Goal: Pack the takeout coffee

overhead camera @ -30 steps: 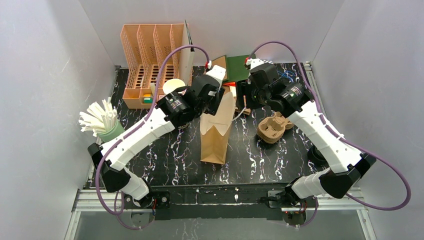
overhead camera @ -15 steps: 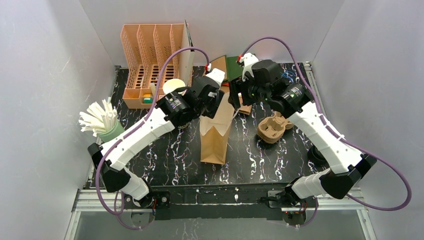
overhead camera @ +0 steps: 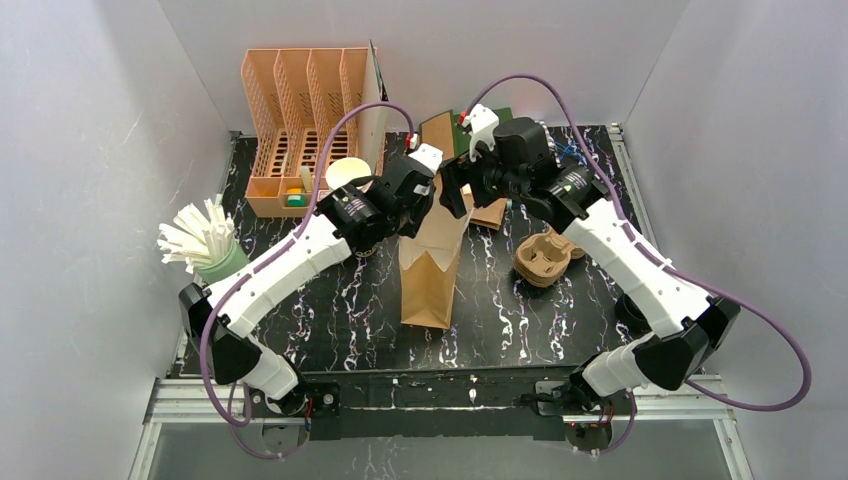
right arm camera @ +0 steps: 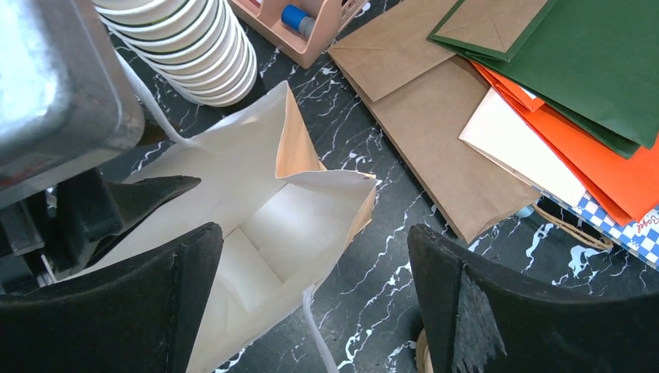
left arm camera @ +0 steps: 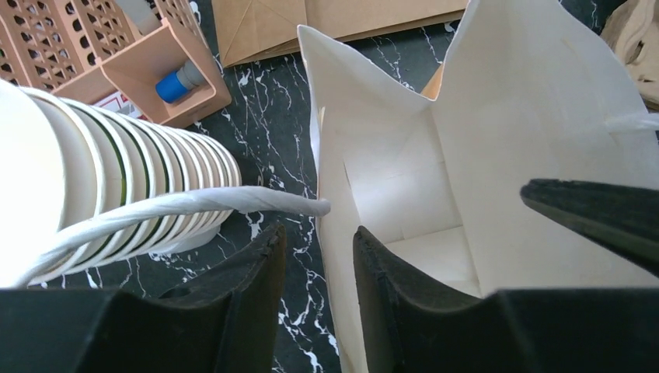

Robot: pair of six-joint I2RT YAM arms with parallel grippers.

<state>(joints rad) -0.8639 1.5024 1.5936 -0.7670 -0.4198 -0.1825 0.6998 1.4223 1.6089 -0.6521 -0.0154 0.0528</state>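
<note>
the paper bag is standing open in the middle of the table. the left gripper is sitting over the bag's rim, with one finger outside and one inside, a little apart and not squeezing. the right gripper is hanging wide open over the bag's mouth, holding nothing. the stack of cups is standing just beside the bag. no cup with a lid is showing, so i cannot tell where the takeout coffee is.

No legible text in any view, red print on blue-checked sheet cropped, red-and-white label by peach organizer blurred
</note>
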